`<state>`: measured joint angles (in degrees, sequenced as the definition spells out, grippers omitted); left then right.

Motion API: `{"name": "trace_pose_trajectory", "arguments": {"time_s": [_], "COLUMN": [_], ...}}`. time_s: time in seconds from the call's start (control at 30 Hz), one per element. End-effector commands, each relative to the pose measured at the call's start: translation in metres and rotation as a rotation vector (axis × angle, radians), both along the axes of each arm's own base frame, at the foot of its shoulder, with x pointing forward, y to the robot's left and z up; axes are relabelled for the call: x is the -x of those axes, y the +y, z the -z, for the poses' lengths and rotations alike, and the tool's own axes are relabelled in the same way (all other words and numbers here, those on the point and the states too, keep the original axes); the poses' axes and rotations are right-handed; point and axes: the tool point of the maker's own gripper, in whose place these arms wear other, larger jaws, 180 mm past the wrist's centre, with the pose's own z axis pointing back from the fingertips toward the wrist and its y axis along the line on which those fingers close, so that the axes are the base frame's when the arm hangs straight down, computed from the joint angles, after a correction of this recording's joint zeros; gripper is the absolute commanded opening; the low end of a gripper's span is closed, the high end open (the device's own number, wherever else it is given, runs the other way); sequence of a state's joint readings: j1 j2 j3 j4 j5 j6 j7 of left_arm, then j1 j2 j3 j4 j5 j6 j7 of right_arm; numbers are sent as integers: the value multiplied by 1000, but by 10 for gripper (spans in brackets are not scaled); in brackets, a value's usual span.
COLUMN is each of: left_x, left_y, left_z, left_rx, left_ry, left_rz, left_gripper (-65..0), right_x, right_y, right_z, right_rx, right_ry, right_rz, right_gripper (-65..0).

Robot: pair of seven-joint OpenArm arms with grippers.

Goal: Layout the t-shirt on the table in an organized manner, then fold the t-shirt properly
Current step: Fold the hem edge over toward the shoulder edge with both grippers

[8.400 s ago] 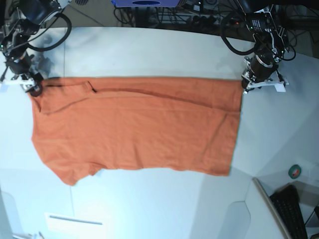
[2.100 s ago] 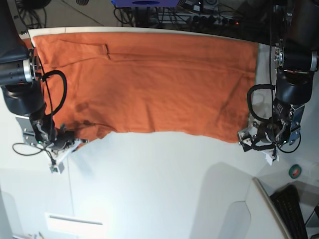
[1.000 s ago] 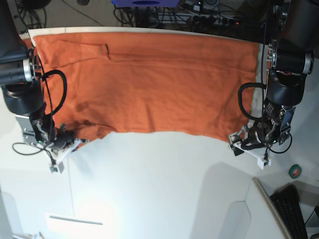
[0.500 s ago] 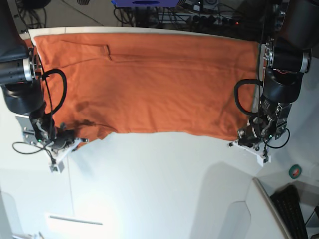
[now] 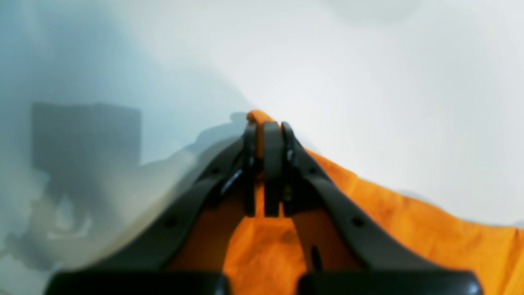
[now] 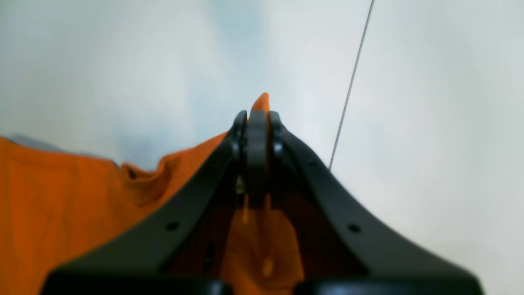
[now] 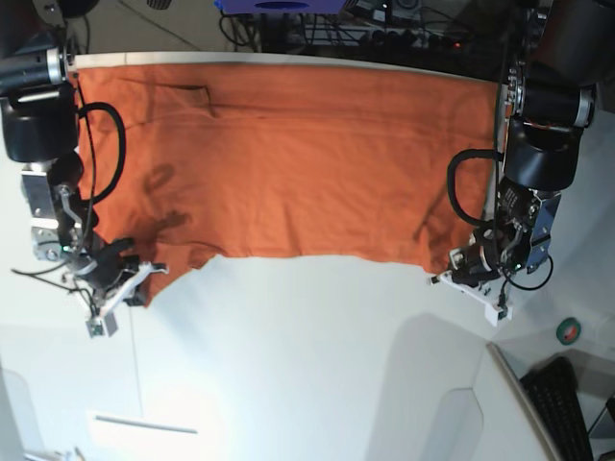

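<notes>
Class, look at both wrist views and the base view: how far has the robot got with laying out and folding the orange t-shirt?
Done: the t-shirt lies spread wide across the table. In hand: the left gripper and the right gripper are each shut on a near corner of the cloth, orange fabric poking past the tips. Left: no finished compact fold shows yet, so the folding proper remains.

orange t-shirt (image 7: pixel 288 163) spread flat; white table (image 7: pixel 307 365)

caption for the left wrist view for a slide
Left gripper shut on a corner of the bright orange cloth t-shirt above the white table.
</notes>
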<state>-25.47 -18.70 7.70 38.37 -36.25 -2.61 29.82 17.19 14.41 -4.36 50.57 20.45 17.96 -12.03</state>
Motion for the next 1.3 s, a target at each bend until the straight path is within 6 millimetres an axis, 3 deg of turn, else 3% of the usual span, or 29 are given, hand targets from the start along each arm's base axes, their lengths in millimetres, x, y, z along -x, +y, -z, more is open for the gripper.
{"name": "trace_pose_trajectory", "arguments": {"time_s": [0.0, 0.23, 0.3, 0.57, 0.87, 1.1, 1.27], "left_x": [-18, -17, -14, 4, 19, 30, 32], "left_y": [5, -2, 5, 5, 18, 9, 6], "left_z": [-21, -40, -42, -38, -47, -55, -63], "left_rx": [-8, -11, -25, -39, -9, -8, -20], "left_ry": [-55, -54, -45, -39, -60, -57, -73], "left_rz": [1, 66, 71, 98, 90, 142, 168], "left_gripper": [-650, -650, -650, -650, -650, -650, -650], "right_x": [-17, -4, 1, 21, 40, 59, 69], "right_y": [-9, -20, -18, -7, -22, -24, -32], "right_z": [-25, -32, -30, -32, -43, -30, -41], "right_rx": [5, 36, 37, 35, 33, 34, 40], "right_ry": [-78, -104, -103, -119, -158, -120, -149], "right_rz": [7, -5, -11, -41, 6, 9, 29], "right_gripper": [-650, -650, -650, -650, -650, -650, -650]}}
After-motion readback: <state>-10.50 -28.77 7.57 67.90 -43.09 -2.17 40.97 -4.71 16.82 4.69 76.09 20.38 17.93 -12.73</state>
